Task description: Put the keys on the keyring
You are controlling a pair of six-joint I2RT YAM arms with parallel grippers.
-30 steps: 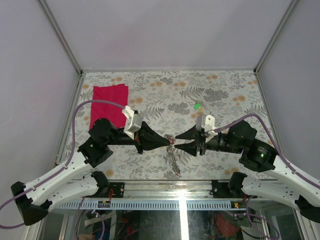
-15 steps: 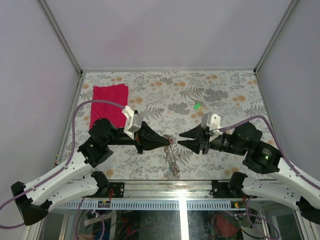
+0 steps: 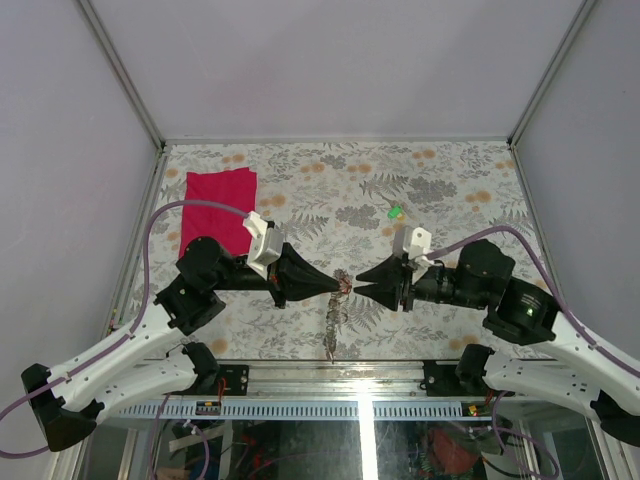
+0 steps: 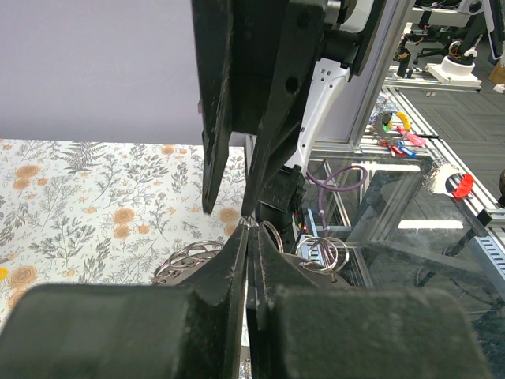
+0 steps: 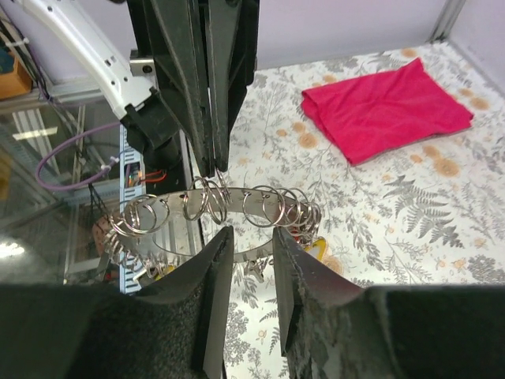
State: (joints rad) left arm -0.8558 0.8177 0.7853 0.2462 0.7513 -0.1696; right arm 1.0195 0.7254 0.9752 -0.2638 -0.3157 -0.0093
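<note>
The keyring (image 3: 334, 318) is a wide flat grey metal ring fringed with small split rings. It hangs from my left gripper (image 3: 341, 285), which is shut on its upper rim. In the right wrist view the keyring (image 5: 237, 193) lies level in front of my right gripper (image 5: 248, 241), which is open, its fingertips either side of the near rim without touching. A yellow key head (image 5: 317, 249) hangs under the ring. A loose green key (image 3: 395, 212) lies on the table behind the right gripper (image 3: 357, 282). In the left wrist view the shut left gripper (image 4: 251, 230) has split rings (image 4: 185, 254) on both sides.
A red cloth (image 3: 220, 205) lies at the back left of the floral table top (image 3: 450, 180), also seen in the right wrist view (image 5: 387, 106). The table's near edge and frame rail (image 3: 350, 365) run just below the hanging keyring.
My right gripper drew back to the right, then came in again to the keyring, open. The hanging keyring swung slightly left. The left gripper stayed put.
</note>
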